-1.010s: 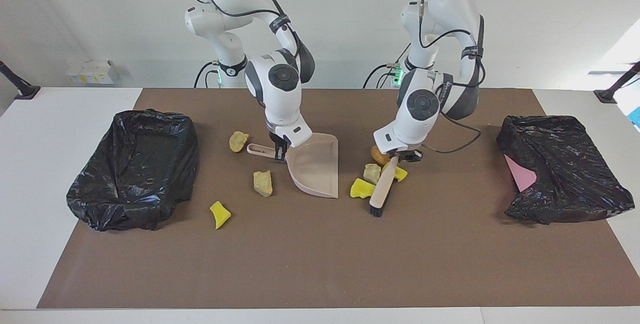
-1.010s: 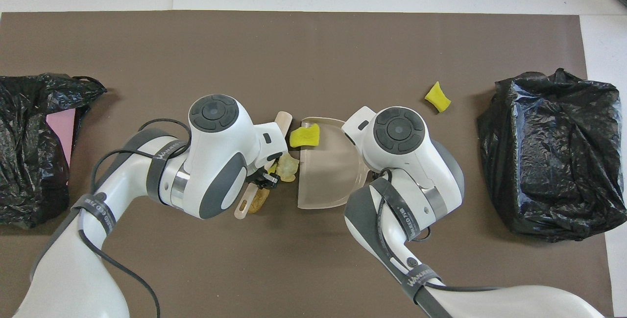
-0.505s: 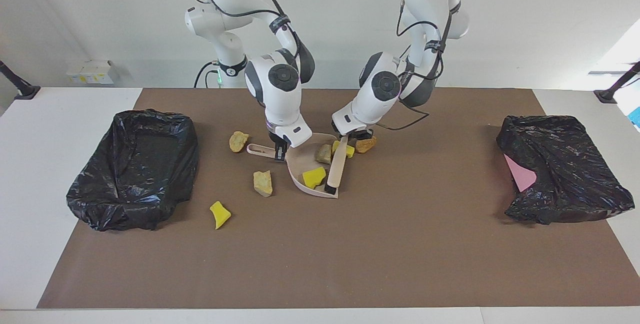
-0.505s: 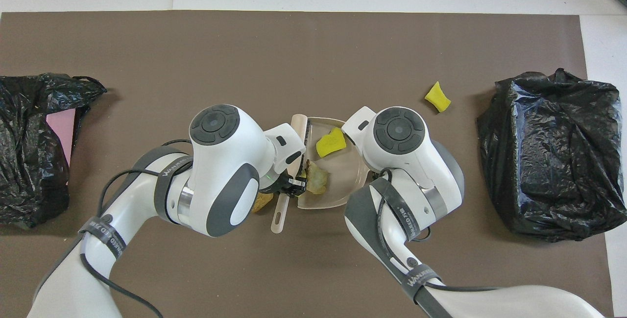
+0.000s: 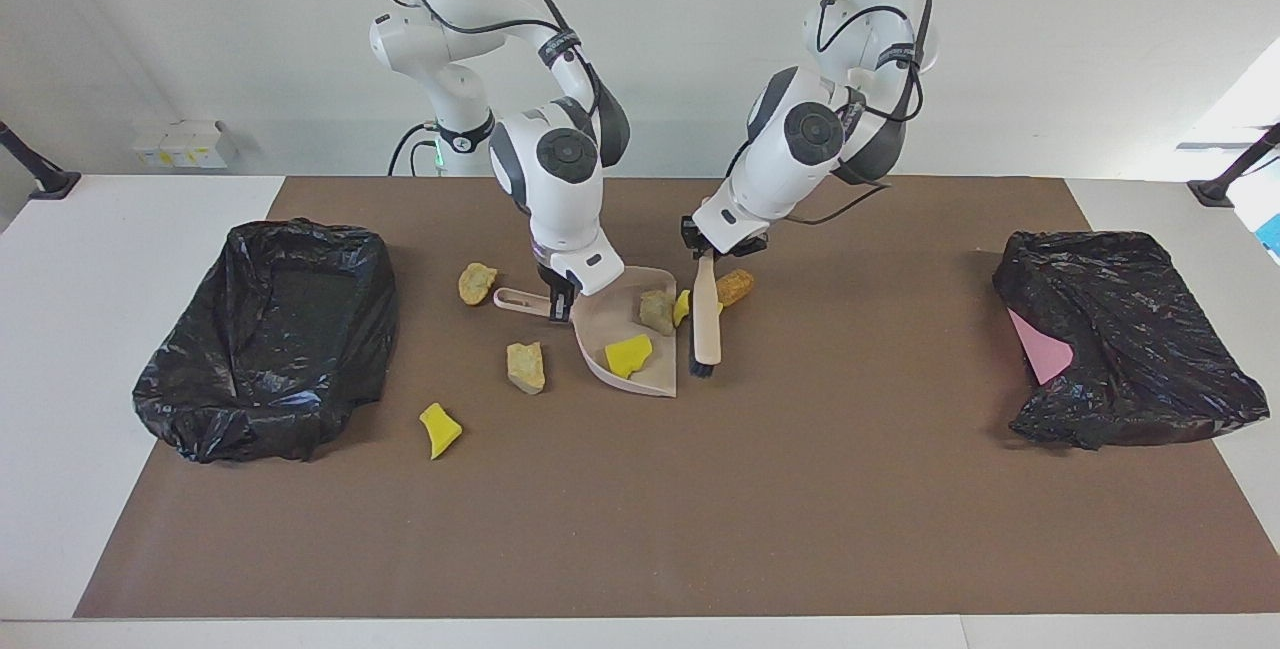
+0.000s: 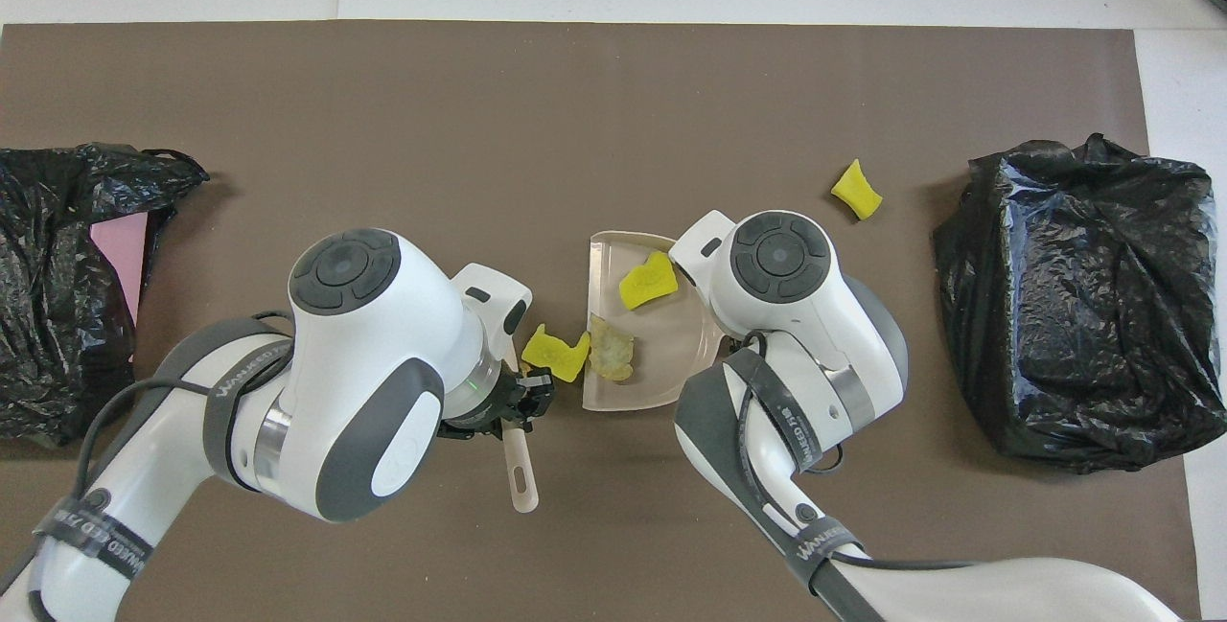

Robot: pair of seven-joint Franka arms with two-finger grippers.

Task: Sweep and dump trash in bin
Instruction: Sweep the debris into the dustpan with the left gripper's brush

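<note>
Left pincer (image 5: 712,251) clenches brush (image 5: 705,319); right pincer (image 5: 560,301) clenches dustpan (image 5: 655,381) holding yellow, tan trash (image 5: 628,355).

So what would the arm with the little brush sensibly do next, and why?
Probably lower the brush again and sweep the yellow bit at the dustpan mouth, then the orange-brown lump beside it, into the pan. The left gripper holds the brush lifted beside the pan, and two scraps already lie inside, while the right gripper steadies the handle.
</note>
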